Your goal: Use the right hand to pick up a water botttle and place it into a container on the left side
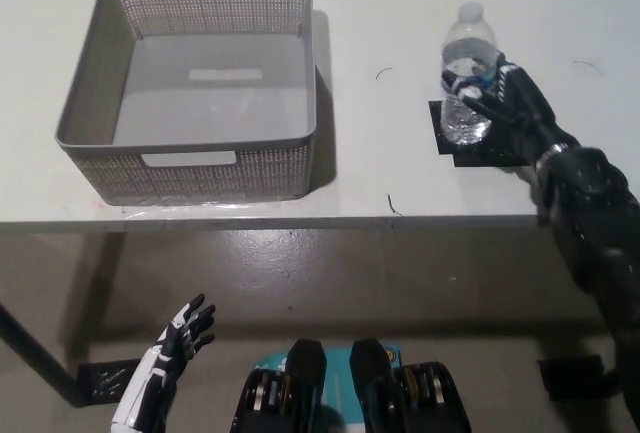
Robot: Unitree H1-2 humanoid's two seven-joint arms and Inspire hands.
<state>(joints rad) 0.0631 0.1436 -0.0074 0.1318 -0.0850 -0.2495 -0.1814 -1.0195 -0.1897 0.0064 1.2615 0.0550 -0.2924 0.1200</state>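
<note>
- Black right hand (pixel 497 105) reaches in from the lower right across the white table (pixel 380 168), and its fingers (pixel 468 88) wrap around the middle of the clear plastic water bottle (pixel 467 71).
- From this steep angle the grip looks closed on the bottle, though I cannot tell how firmly the far side of the hand presses it.
- That bottle stands upright with its white cap on top and a blue label band partly covered by the hand.
- Its base rests on a square of black tape (pixel 472 143) stuck to the table near the front edge, on the right side of the table.
- Well apart from the bottle, on the left half of the table, sits the grey perforated plastic basket (pixel 190 163), rectangular with cut-out handles in its near and far walls.
- Only its smooth grey floor shows inside the basket, with a pale rectangular patch near the middle.
- White left hand (pixel 180 338) hangs low at the lower left, below the table edge and over the grey floor (pixel 330 273), with its fingers spread and nothing in it.
- A few thin dark marks lie on the table between the basket and the bottle.
</note>
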